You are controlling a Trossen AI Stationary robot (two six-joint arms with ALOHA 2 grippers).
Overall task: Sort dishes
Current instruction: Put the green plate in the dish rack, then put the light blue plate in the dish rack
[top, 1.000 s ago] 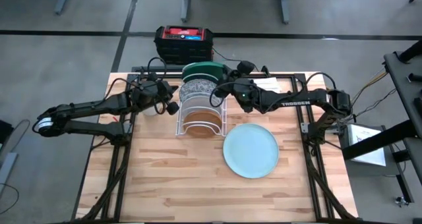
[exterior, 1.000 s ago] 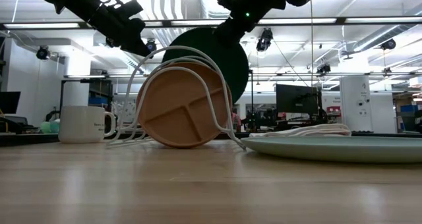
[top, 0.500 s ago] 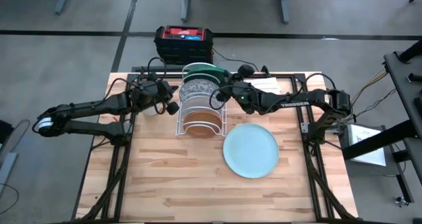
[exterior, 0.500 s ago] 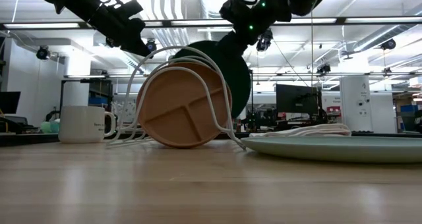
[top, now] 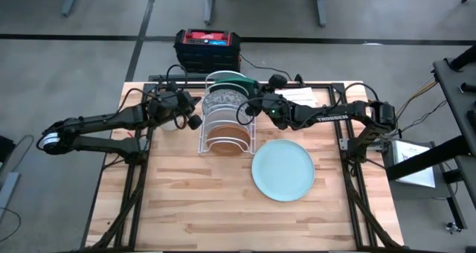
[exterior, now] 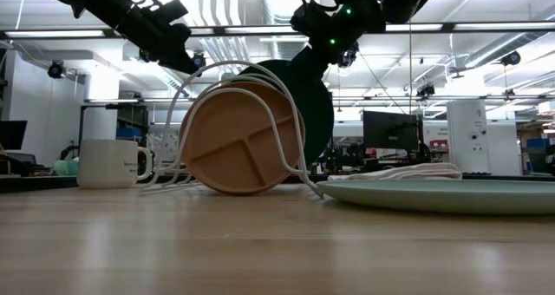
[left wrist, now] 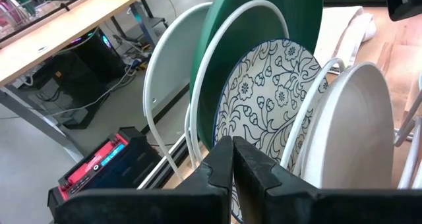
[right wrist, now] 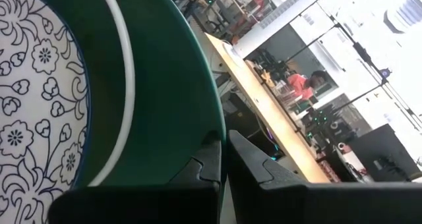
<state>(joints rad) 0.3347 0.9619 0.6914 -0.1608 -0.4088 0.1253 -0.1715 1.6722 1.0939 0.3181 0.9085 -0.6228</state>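
A white wire rack (top: pixel 227 126) holds plates on edge: a tan one (exterior: pixel 238 139) nearest, a plain white one (left wrist: pixel 356 132), a blue-patterned white one (left wrist: pixel 270 105), and the large dark green one (top: pixel 236 80) at the far end. My right gripper (right wrist: pixel 223 159) is shut on the green plate (right wrist: pixel 151 105) at the rack's right side (top: pixel 251 104). My left gripper (left wrist: pixel 232 161) is shut at the rack's left side (top: pixel 195 122); whether it touches the wire I cannot tell. A pale shape (left wrist: pixel 171 72) stands behind the green plate. My right gripper pinches the green plate's rim (right wrist: pixel 210 128) between its two fingers, one on each face, on the plate's upper right edge. The fingers come from the table's right, slanting down. The plate stands on edge, tilted, in the rack's far end; the other plates hide its lower part.
A large pale plate (top: pixel 282 170) lies flat on the table to the right of the rack's near end. A folded white cloth (top: pixel 305 95) lies under my right arm. A white mug (exterior: pixel 108 163) stands left of the rack. A black-and-red box (top: pixel 207 48) sits beyond the far edge.
My right gripper has gone down with the green plate, still shut on its rim. The plate has sunk lower into the rack's far end, behind the wire loop.
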